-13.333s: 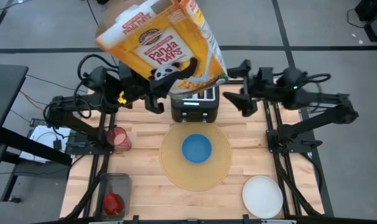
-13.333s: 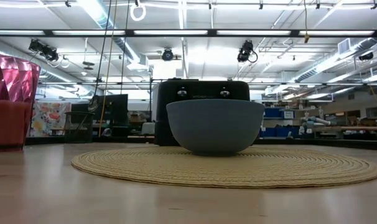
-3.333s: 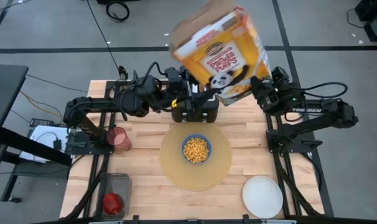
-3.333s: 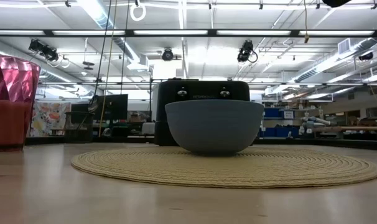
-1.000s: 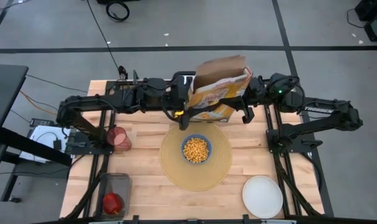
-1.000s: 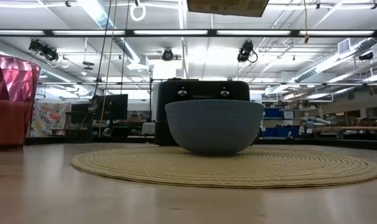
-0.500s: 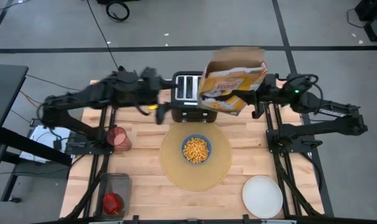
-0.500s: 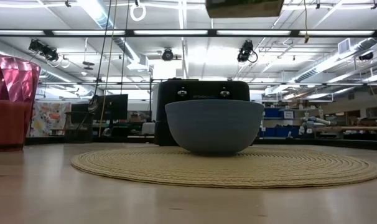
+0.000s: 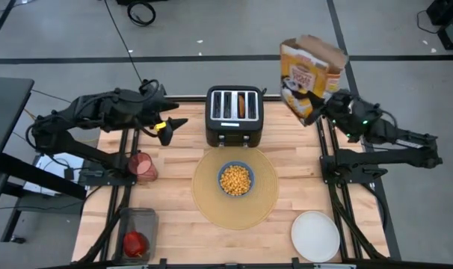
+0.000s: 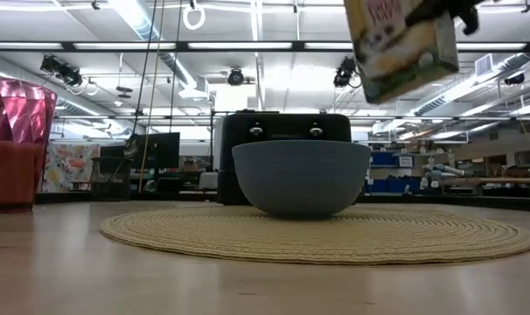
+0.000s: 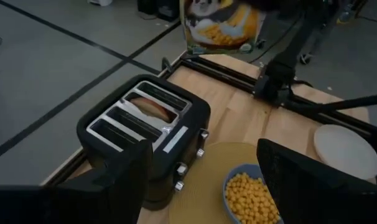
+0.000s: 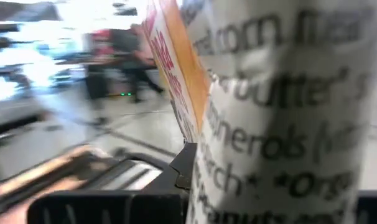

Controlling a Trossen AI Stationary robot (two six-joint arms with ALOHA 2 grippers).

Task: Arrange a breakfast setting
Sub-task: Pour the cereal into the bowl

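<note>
A yellow cereal box [image 9: 310,71] hangs high over the table's far right corner, open flaps up, with my right gripper [image 9: 325,109] shut on it. The small blue bowl [image 9: 235,179], full of yellow cereal, sits in the middle of the round tan placemat [image 9: 264,205]. Behind it stands a black toaster [image 9: 234,116] with a bagel [image 11: 152,109] in one slot. My left gripper [image 9: 174,125] hovers open left of the toaster, with nothing between its fingers. The pink cup [image 9: 142,166] stands at the left and the white plate [image 9: 315,235] lies at the near right. My right gripper holds the cereal box by its lower part [image 9: 315,110], coming at it from the table's right side. The box fills most of the right side of the right wrist view. The box [image 10: 400,44] is lifted clear, high above the table, roughly upright and a little tilted.
A clear bin [image 9: 137,217] at the near left corner holds a red apple [image 9: 135,243]. Bare wood shows between the placemat and the cup, and on the right between the toaster and the plate.
My right gripper has carried the cereal box from above the toaster toward the table's right edge, and the box has tipped back to upright. My left gripper has drawn away from the box toward the table's left edge.
</note>
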